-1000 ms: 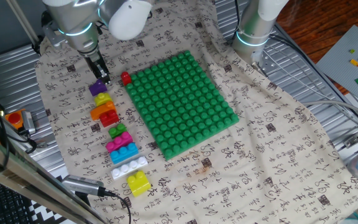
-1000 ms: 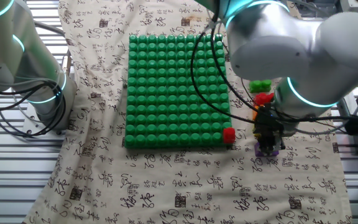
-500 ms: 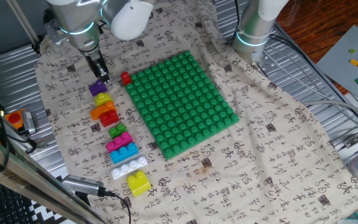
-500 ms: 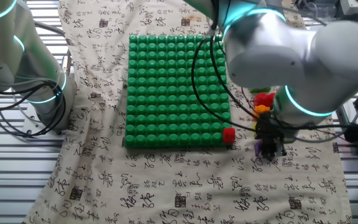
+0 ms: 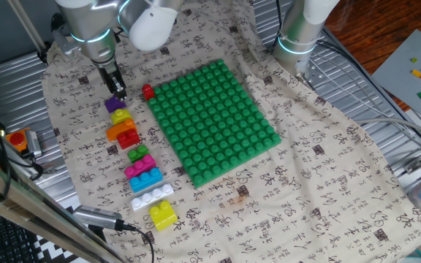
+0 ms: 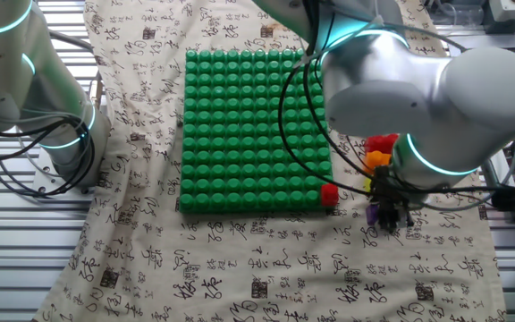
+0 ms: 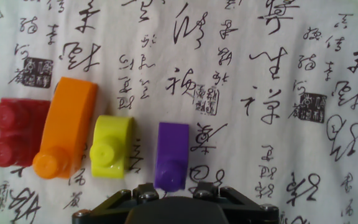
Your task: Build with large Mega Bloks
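One purple brick (image 7: 171, 155), unobscured from hand.

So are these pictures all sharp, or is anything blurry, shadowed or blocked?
Hand view: crisp and evenly lit; the purple brick casts a soft shadow, and the end effector housing darkens the bottom edge. One fixed view: the green baseplate is sharp; a blurred pole crosses the lower left. The other fixed view: the arm hides most bricks.

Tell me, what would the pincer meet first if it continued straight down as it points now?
Most likely the purple brick, which lies directly under the pincer; how much gap remains is unclear.
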Tool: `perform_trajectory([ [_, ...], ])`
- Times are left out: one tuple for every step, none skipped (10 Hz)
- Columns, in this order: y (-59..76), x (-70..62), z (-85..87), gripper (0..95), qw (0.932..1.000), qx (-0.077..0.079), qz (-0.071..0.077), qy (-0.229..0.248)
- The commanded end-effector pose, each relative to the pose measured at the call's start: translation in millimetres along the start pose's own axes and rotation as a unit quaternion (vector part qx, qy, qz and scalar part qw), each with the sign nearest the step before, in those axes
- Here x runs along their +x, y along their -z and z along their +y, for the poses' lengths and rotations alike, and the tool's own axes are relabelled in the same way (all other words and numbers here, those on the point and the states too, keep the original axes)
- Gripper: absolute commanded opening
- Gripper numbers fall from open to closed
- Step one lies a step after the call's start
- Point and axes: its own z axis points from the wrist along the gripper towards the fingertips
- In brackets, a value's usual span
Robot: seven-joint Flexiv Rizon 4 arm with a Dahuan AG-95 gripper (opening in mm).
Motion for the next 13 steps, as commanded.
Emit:
perform_trajectory([
  [-2.0,-1.2,1.5,38.0,1.0000,0.001,-0.001,0.000],
  [-4.2,-2.1,0.5,38.0,1.0000,0.001,-0.003,0.001],
  [-7.4,-3.2,-0.9,38.0,1.0000,0.002,-0.005,0.003],
  [-8.6,-3.7,-1.3,38.0,1.0000,0.002,-0.005,0.003],
  [-9.7,-4.1,-1.7,38.0,1.0000,0.002,-0.005,0.002],
  [-11.4,-4.6,-2.3,38.0,1.0000,0.004,-0.005,-0.002],
  [-12.2,-5.0,-2.4,19.0,1.0000,0.004,-0.005,-0.002],
  [-12.7,-5.1,-2.4,0.0,1.0000,0.004,-0.007,-0.004],
  [-13.1,-5.2,-2.4,0.0,1.0000,0.003,-0.008,-0.005],
  [-13.2,-5.2,-2.4,0.0,1.0000,0.003,-0.007,-0.004],
  [-13.2,-5.2,-2.4,0.0,1.0000,0.003,-0.007,-0.004],
  [-13.2,-5.2,-2.4,0.0,1.0000,0.003,-0.007,-0.004],
  [-13.2,-5.2,-2.4,0.0,1.0000,0.003,-0.007,-0.004],
])
